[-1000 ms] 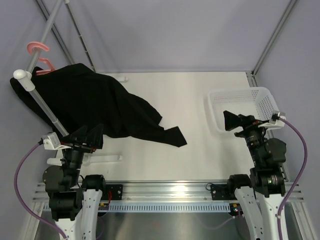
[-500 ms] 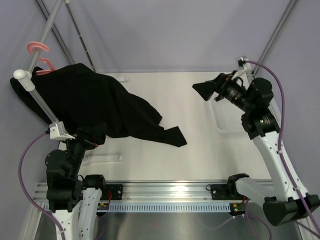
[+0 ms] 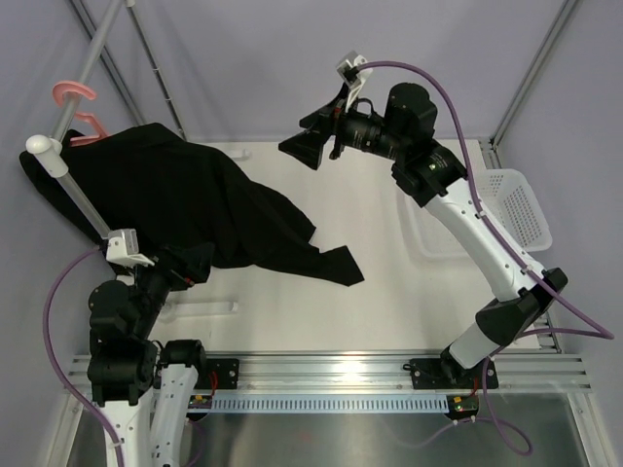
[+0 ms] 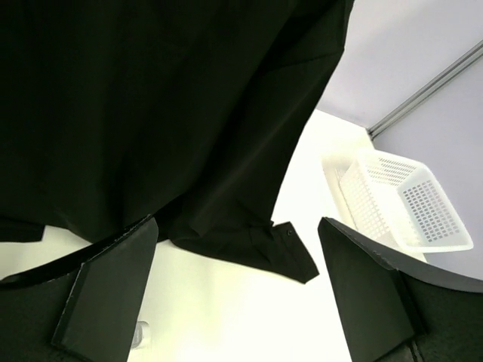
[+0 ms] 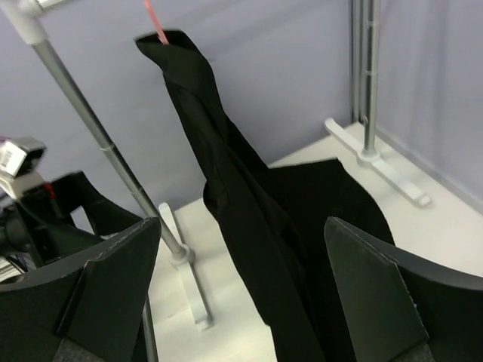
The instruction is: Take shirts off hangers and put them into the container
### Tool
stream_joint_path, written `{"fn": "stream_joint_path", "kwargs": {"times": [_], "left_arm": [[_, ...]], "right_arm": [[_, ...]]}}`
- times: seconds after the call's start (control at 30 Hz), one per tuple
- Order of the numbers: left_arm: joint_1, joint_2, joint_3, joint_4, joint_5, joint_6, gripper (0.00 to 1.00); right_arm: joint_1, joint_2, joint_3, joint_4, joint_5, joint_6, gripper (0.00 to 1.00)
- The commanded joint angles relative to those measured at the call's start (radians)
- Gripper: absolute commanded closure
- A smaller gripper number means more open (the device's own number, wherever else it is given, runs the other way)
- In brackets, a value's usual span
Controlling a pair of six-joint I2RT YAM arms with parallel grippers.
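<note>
Counter (image 3: 389, 292) | shirt (image 3: 185, 204) hung on hanger (image 3: 76, 93) at left, hem on counter; basket (image 3: 526, 209) far right | right arm (image 3: 467, 219) has been swung from basket toward shirt, right jaws wide, empty | left jaws wide by hem | unhooking judged pending

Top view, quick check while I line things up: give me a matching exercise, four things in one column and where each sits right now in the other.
Things:
1. black shirt
2. pink hanger
3. white basket
4. right tool

Places or states:
A. open, held high over the far middle of the table
B. hooked on the rack, far left
C. draped from the rack down onto the table
D. at the right side of the table

Pairs: 1-C, 2-B, 3-D, 4-A
</note>
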Motion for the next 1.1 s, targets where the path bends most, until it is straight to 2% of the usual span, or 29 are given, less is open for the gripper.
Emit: {"fn": "stream_joint_path", "kwargs": {"times": [0.0, 0.07, 0.17, 0.23, 0.27, 0.4, 0.8, 0.93, 1.07], "left_arm": [[-0.003, 0.093, 0.091, 0.029, 0.046, 0.073, 0.08], [-0.003, 0.131, 0.124, 0.031, 0.057, 0.071, 0.1], [-0.003, 0.115, 0.131, 0.049, 0.098, 0.068, 0.13], [-0.003, 0.093, 0.118, 0.054, 0.115, 0.065, 0.13], [-0.005, 0.075, 0.112, 0.049, 0.128, 0.057, 0.13], [-0.003, 0.043, 0.082, 0.042, 0.164, 0.034, 0.13], [-0.003, -0.019, 0.005, 0.088, 0.237, -0.007, 0.15], [-0.005, -0.039, -0.033, 0.112, 0.255, -0.024, 0.15], [-0.005, -0.066, -0.075, 0.137, 0.273, -0.044, 0.16]], "right_arm": [[0.016, -0.061, -0.043, 0.006, 0.089, -0.056, 0.0], [0.016, -0.02, 0.021, -0.048, 0.033, -0.094, 0.01], [0.022, 0.065, 0.128, -0.063, -0.151, -0.111, 0.03], [0.041, 0.121, 0.205, -0.117, -0.191, -0.148, 0.04], [0.062, 0.19, 0.304, -0.146, -0.204, -0.185, 0.05], [0.113, 0.341, 0.513, -0.26, -0.208, -0.277, 0.06], [0.145, 0.511, 0.57, -0.086, -0.239, -0.315, 0.16], [0.154, 0.62, 0.665, -0.062, -0.263, -0.303, 0.18], [0.165, 0.703, 0.747, -0.043, -0.274, -0.297, 0.25]]}}
